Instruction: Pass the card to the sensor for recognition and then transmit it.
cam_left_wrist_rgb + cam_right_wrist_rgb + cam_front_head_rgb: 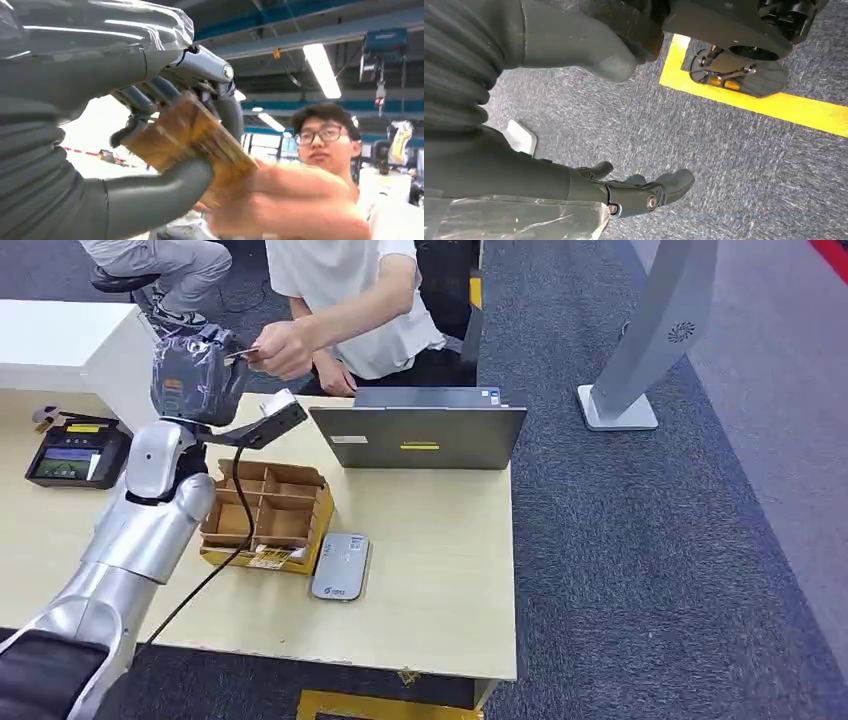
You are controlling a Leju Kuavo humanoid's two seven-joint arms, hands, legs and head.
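Observation:
My left hand [197, 375] is raised above the table's far edge and holds a brownish card [187, 131] between its thumb and fingers. In the head view the card [240, 353] sticks out toward a seated person. The person's hand [285, 348] is closed on the card's free end, which the left wrist view also shows, blurred, with that hand [285, 202] over the card's tip. A black sensor terminal [75, 455] with a screen sits at the table's left. My right hand [524, 170] hangs over the carpet with its fingers apart and nothing in it.
On the wooden table [440, 570] stand a partitioned cardboard box [265, 515], a flat grey device [340, 566] and a grey laptop [420, 432]. A white table [60, 335] is at the back left. A grey stand [640, 350] rises on the carpet to the right.

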